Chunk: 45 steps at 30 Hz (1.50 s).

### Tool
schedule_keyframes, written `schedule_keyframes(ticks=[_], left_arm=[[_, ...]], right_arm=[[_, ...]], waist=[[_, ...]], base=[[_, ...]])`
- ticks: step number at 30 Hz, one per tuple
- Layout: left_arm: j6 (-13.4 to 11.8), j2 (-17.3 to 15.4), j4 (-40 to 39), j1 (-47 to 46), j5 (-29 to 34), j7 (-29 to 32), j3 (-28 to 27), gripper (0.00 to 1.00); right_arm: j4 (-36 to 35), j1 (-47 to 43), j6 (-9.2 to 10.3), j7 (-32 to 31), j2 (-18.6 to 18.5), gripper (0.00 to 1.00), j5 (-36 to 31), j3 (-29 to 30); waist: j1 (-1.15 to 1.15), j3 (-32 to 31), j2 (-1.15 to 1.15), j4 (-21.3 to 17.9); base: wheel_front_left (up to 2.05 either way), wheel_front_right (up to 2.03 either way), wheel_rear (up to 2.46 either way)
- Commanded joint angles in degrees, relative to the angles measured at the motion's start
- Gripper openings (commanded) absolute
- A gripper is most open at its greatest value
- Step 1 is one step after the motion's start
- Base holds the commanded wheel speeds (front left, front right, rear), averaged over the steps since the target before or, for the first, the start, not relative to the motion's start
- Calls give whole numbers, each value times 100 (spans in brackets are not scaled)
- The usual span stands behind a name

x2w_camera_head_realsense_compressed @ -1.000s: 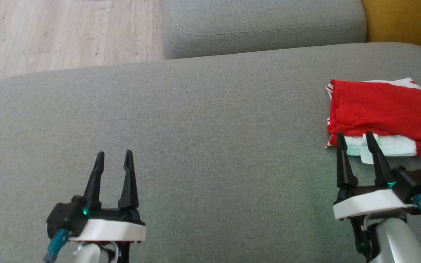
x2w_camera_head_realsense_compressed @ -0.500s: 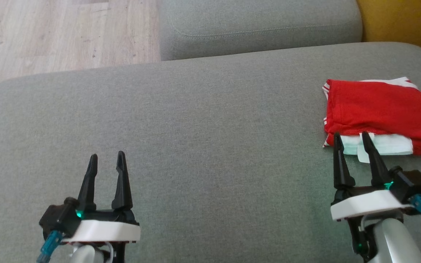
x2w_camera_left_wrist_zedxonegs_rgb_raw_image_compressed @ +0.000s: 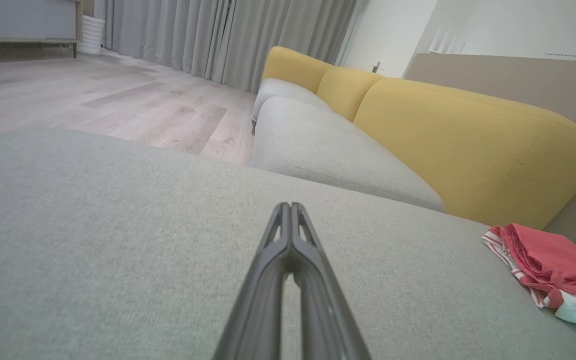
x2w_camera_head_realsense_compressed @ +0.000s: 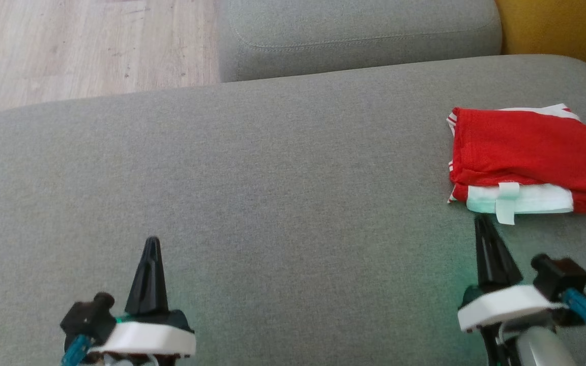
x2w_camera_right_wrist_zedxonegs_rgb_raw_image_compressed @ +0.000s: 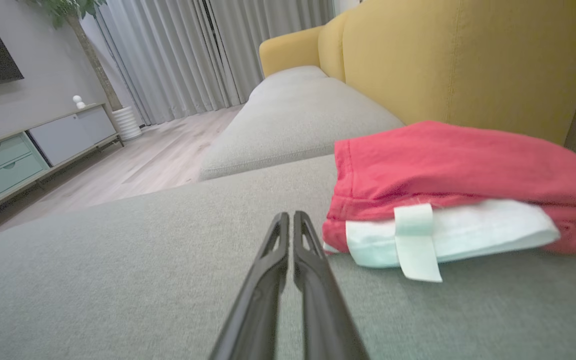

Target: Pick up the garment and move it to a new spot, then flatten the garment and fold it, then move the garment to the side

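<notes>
– Now, where does the garment (x2w_camera_head_realsense_compressed: 527, 152) lie, and what are the claws doing?
– It is folded, red over white, flat on the grey seat cushion (x2w_camera_head_realsense_compressed: 283, 178); the yellow backrest (x2w_camera_head_realsense_compressed: 552, 25) rises beyond it. Right claw (x2w_camera_head_realsense_compressed: 484, 221): just short of the garment's near edge and apart from it, fingers pressed together on nothing. Left claw (x2w_camera_head_realsense_compressed: 151, 243): well to the garment's left, likewise closed and empty.
– What does the step call for?
– Judged from the layout, fold and placement look complete, and only clearing off is left. The right claw's tip should draw straight back from the garment. It must avoid the loose white tab (x2w_camera_head_realsense_compressed: 506, 206) hanging over the near edge, lest the stack be dragged open.
– Anything in the way?
– No. A second grey cushion (x2w_camera_head_realsense_compressed: 354, 30) lies beyond the garment to its left, wooden floor (x2w_camera_head_realsense_compressed: 69, 46) further left; neither obstructs.
</notes>
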<state>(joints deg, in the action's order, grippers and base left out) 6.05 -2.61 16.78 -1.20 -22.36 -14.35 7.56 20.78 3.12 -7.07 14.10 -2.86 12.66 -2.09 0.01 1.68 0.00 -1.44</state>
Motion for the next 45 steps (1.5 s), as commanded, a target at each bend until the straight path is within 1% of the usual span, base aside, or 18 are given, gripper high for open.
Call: schedule_keyframes(ticks=[1, 45], left_arm=[[4, -1, -158, -170, -129, 22, -35, 0], [53, -12, -198, -286, -2549, 752, -521, 0]], right_arm=[[-175, 177, -3, -26, -6, 0, 149, 18], [-352, 222, -17, -738, -14, 0, 2915, 307]], waist=[[0, -3, 0, 2], [0, -55, 0, 52]], base=[[0, 0, 0], [0, 0, 0]])
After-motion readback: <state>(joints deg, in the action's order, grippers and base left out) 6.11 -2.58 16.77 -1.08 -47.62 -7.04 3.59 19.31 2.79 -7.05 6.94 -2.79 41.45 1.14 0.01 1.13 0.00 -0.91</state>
